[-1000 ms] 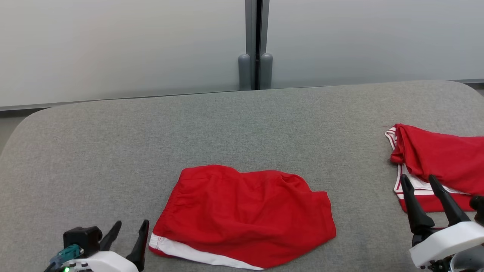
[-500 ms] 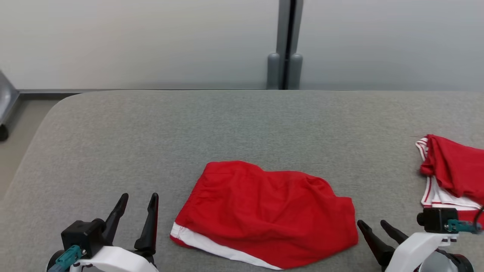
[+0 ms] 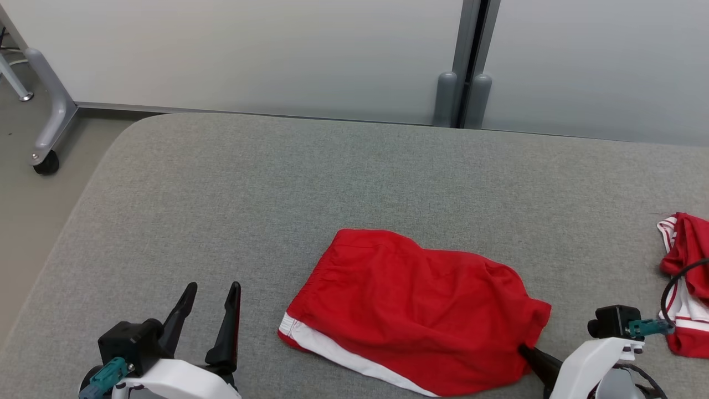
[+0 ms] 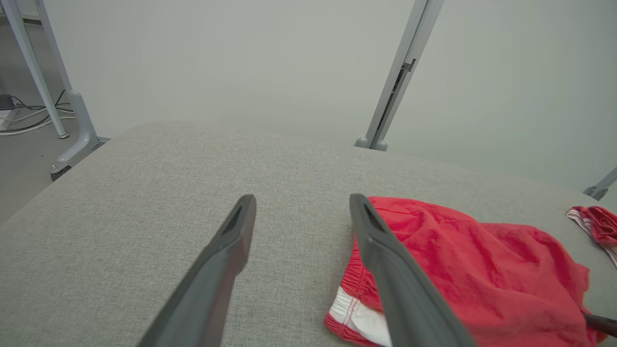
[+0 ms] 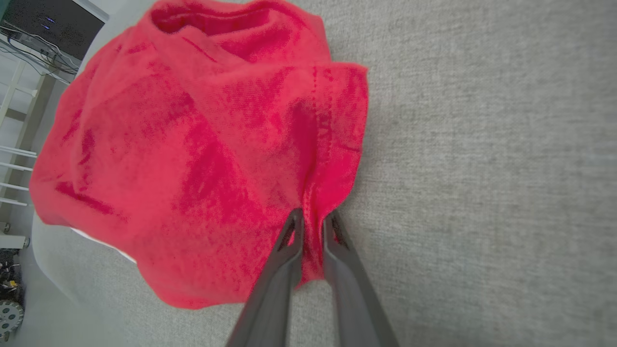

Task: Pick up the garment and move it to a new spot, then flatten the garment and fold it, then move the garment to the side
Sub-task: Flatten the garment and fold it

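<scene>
Grey padded table: right gripper pinches an edge of the red garment at 5 o'clock, left gripper spread at 7, red-and-white clothing at 3.

grey table, castored leg, red-white pile

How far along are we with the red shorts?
So far: the red shorts lie fairly flat, seemingly folded, on the grey cushion. In hand: the right gripper is shut on their right edge; the left gripper hangs open beside them. Left: lifting and moving them aside, probably.
</scene>
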